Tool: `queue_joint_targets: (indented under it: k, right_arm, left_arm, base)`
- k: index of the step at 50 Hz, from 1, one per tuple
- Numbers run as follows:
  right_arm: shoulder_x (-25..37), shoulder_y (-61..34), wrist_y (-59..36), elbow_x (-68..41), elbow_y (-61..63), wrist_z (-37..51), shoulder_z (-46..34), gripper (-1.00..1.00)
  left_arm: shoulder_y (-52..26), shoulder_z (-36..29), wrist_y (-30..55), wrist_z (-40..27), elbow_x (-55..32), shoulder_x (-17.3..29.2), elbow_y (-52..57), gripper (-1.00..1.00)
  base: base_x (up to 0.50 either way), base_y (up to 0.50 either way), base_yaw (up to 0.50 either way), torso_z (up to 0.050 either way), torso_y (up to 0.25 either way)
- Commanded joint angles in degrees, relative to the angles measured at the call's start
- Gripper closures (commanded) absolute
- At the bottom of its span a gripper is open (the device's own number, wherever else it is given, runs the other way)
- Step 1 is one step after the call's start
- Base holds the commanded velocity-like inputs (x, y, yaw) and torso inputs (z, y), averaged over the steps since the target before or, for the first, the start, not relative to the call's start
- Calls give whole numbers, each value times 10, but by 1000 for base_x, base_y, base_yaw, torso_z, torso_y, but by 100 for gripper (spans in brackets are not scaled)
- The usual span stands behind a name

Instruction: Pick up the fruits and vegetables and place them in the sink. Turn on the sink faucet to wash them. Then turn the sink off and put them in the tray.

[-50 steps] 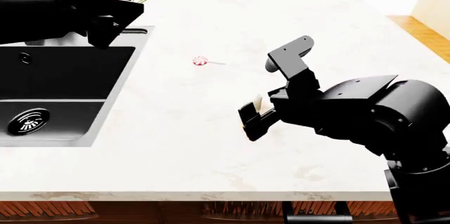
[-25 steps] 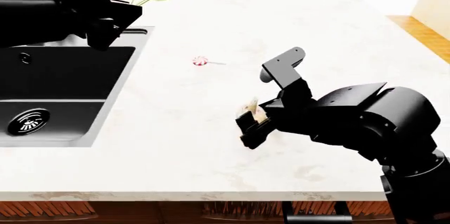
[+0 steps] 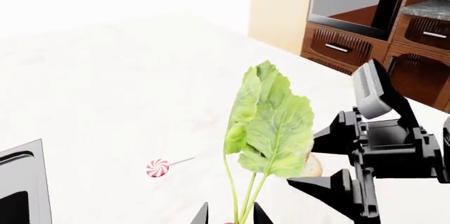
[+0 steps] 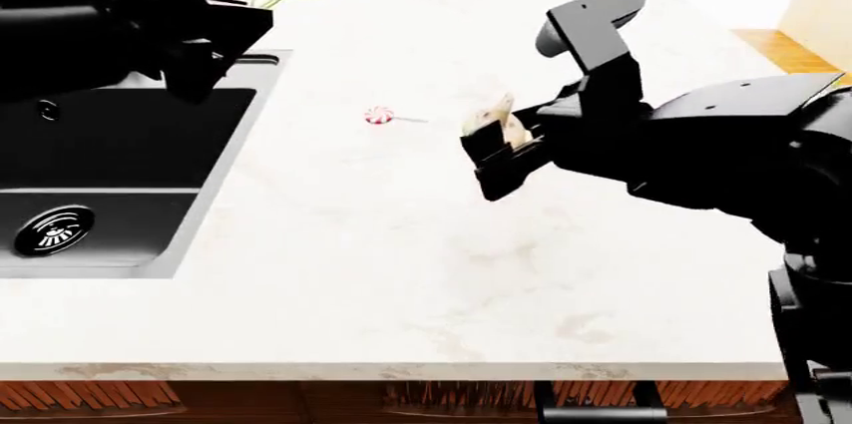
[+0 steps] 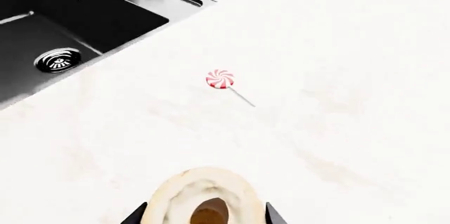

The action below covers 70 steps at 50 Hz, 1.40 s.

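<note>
While the right claw [image 4: 496,150] grips the mushroom [image 4: 490,117] above the counter [image 4: 399,274], the left claw [image 4: 219,40], probably clamping the radish [image 3: 271,124], hangs by the sink [image 4: 120,185]; both await dropping in.

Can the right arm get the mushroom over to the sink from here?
Probably yes: the right gripper holds the mushroom above the counter, and only the candy lies between it and the sink.

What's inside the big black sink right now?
Only the round chrome drain shows inside the sink; no food is visible in it. The left gripper and its arm cover the basin's far part, so that bit can't be seen.
</note>
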<state>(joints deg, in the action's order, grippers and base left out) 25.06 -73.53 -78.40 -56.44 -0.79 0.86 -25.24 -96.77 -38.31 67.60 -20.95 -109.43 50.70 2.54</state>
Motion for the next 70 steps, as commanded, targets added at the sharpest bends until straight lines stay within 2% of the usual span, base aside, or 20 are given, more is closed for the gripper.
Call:
queue_joint_targets:
  k: [1,14,39,70]
  right_arm:
    - [5,-71,-29,-43,18,33,76,100]
    - [-20,-86,16,-21,21,54,71,100]
    - [6,-96,1,-54,55,58,79,100]
    - [3,-84,27,-52,60,67,59,100]
  left_arm:
    - [5,8,-16,-27,-34,6,23,100]
    - [4,2,-18,-15,-15,-9,15,100]
    - [1,12,-30,7,11,-7,22,100]
    - [-4,-2,-24,-12,25,2,13,100]
  base:
    - [0,0,0,0,0]
    - [-182,356,0,0,0]
    - [-234,483,0,0,0]
    - [-25,500,0,0,0]
